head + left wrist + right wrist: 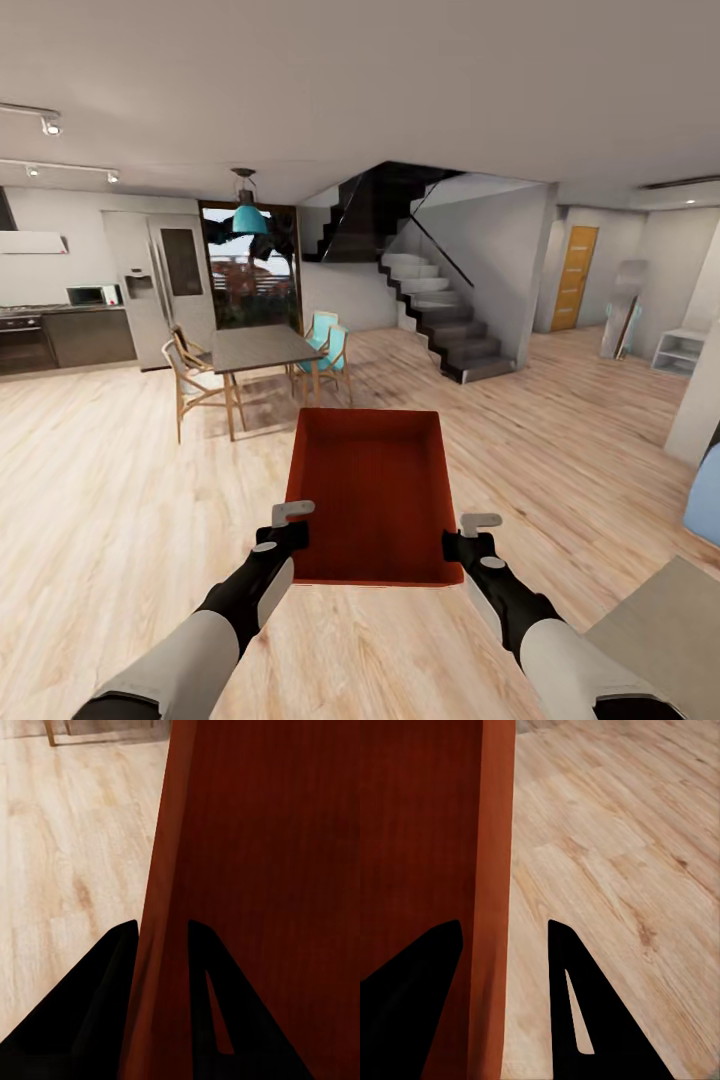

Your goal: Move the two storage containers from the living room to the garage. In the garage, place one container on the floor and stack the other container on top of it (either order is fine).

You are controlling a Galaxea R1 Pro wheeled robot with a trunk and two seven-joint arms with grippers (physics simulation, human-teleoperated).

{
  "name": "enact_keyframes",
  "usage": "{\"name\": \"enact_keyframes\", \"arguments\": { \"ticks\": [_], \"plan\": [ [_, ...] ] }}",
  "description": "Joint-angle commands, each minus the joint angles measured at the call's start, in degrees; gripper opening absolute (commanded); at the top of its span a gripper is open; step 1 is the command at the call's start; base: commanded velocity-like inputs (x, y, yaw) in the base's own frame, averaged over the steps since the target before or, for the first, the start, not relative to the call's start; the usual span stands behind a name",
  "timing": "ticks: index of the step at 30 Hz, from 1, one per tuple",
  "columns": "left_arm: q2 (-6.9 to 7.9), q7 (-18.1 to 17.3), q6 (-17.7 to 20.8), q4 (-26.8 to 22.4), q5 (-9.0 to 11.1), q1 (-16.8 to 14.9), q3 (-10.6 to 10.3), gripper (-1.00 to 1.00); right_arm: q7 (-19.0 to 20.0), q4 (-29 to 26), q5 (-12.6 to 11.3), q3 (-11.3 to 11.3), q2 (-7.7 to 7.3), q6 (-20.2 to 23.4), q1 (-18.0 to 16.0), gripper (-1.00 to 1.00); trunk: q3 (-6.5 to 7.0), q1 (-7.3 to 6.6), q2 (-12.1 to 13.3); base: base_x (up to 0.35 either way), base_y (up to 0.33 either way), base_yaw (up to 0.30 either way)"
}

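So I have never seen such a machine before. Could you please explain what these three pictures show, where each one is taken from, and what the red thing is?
The large picture comes from a camera on the robot's head, looking down over its two arms. Between them it carries an orange-red storage container, open and empty, above a light wood floor. The left gripper and the right gripper each hold one side wall. The two small pictures come from cameras near each gripper: the black shapes are the fingers, with the container's wall between them. Behind stand a dining table and a staircase.
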Motion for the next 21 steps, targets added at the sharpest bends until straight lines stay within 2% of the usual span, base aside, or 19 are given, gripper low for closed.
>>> {"name": "enact_keyframes", "arguments": {
  "ticks": [1,17,21],
  "plan": [
    [1.99,0.5,0.3,0.0,1.5,0.0,-1.3,-1.0,-0.4,-3.6,0.1,-1.4,-0.06,0.0,-0.1,-1.0,-0.03,0.05,0.0,0.321,0.0,0.0],
    [1.92,0.5,0.3,0.0,1.5,0.0,-1.3,-1.0,-0.5,-4.1,-0.3,-1.8,-0.08,-0.2,-0.1,-1.0,-0.03,0.05,0.0,0.322,0.0,-0.001],
    [1.91,0.5,0.3,-0.1,1.5,0.0,-1.3,-1.0,-0.8,-4.0,-0.4,-1.8,0.03,-0.1,-0.1,-1.0,-0.03,0.05,0.0,0.322,0.0,-0.176]
  ]
}}
